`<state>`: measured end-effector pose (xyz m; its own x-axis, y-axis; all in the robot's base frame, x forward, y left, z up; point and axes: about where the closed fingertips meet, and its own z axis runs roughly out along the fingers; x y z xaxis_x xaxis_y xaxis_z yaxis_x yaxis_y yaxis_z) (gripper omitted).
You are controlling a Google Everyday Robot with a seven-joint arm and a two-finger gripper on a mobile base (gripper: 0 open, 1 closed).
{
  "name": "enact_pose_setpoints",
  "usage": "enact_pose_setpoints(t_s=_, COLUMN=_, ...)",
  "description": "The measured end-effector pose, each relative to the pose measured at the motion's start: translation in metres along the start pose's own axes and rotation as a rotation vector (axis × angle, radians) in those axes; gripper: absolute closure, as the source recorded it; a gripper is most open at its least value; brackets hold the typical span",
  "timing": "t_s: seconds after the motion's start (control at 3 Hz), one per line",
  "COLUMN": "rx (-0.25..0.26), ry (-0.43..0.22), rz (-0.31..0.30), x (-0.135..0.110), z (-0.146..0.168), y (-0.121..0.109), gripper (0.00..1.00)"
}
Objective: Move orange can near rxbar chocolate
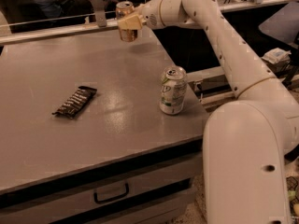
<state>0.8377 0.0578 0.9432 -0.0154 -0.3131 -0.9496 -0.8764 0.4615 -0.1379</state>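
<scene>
The orange can [125,9] is at the far edge of the grey table [42,143], upright and lifted a little above the surface. My gripper [128,22] is shut around its body, reaching in from the right. The rxbar chocolate [75,101], a dark flat wrapper with pale lettering, lies on the left part of the table, well nearer the front than the can.
A white and green can [173,90] stands upright near the table's right edge. My large white arm [243,139] fills the right foreground. A rail [51,29] runs along the table's far edge, with a person behind it. A drawer handle [111,193] shows below.
</scene>
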Motion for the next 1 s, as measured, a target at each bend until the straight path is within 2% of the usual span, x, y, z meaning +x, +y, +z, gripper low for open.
enact_pose_setpoints(t_s=1.0, rx=-0.056, ry=0.039, rz=0.004, x=0.014, z=0.003, y=0.036, gripper=1.0)
